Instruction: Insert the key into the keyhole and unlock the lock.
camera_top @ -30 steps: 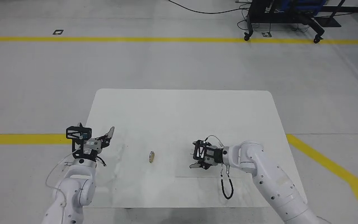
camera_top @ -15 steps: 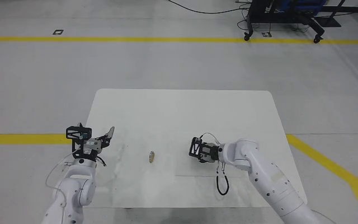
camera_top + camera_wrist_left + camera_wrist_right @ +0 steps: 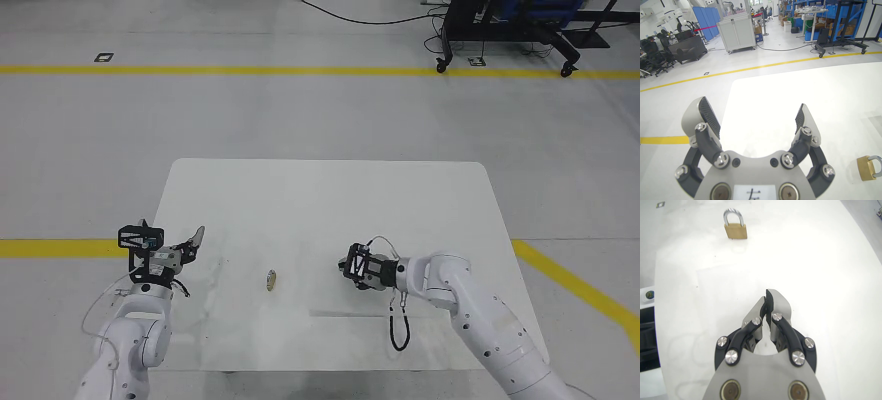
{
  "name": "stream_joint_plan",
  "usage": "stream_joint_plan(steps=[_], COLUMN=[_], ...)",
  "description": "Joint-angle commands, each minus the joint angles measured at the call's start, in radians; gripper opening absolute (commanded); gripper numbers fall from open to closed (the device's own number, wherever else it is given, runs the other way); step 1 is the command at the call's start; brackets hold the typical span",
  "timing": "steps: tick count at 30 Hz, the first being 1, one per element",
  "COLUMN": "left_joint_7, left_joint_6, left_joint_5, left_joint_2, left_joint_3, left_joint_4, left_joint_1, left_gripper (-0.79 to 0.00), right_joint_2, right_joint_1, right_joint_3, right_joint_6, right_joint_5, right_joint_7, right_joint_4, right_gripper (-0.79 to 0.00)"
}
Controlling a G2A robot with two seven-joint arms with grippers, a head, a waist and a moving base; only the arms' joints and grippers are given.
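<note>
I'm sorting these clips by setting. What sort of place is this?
Probably a robotics lab or workshop hall. An open grey floor marked with yellow lines surrounds the table, and farther back stand blue racks of stored goods and a metal-framed cabinet.

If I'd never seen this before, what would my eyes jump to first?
Probably the little gold padlock, lying all alone on the white table between the two arms. Next you'd spot the left hand, spread wide open near the table's left edge. Then comes the right hand, pinched shut and pointing toward the padlock.
</note>
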Motion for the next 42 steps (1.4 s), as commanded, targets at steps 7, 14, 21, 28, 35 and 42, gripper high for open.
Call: stream_joint_plan(steps=[7, 14, 21, 28, 35, 42], left_joint_7=[0.000, 0.000, -0.083, -0.167, -0.209, -0.271], left_joint_6=[0.000, 0.000, -0.174, -0.259, -0.312, -0.333], left_joint_5=[0.000, 0.000, 0.149, 0.177, 0.212, 0.337], left_joint_2=[0.000, 0.000, 0.004, -0.017, -0.032, -0.042], left_joint_3=[0.000, 0.000, 0.114, 0.330, 0.446, 0.543], left_joint_4=[0.000, 0.000, -0.111, -0.059, 0.000, 0.059], left_joint_1=[0.000, 0.000, -0.062, -0.206, -0.302, -0.355], left_gripper=[0.000, 0.000, 0.000, 0.000, 0.000, 0.000], right_joint_2=[0.014, 0.016, 0.014, 0.014, 0.013, 0.008], right_joint_1=[-0.017, -0.017, -0.015, 0.001, 0.024, 0.060], right_joint_3=[0.067, 0.072, 0.055, 0.049, 0.031, 0.003], right_joint_6=[-0.064, -0.069, -0.067, -0.059, -0.070, -0.065], right_joint_5=[0.024, 0.017, 0.011, -0.032, -0.067, -0.090], right_joint_7=[-0.263, -0.275, -0.307, -0.445, -0.537, -0.592], right_joint_4=[0.079, 0.087, 0.109, 0.187, 0.256, 0.303], right_gripper=[-0.785, -0.785, -0.785, -0.785, -0.785, -0.785])
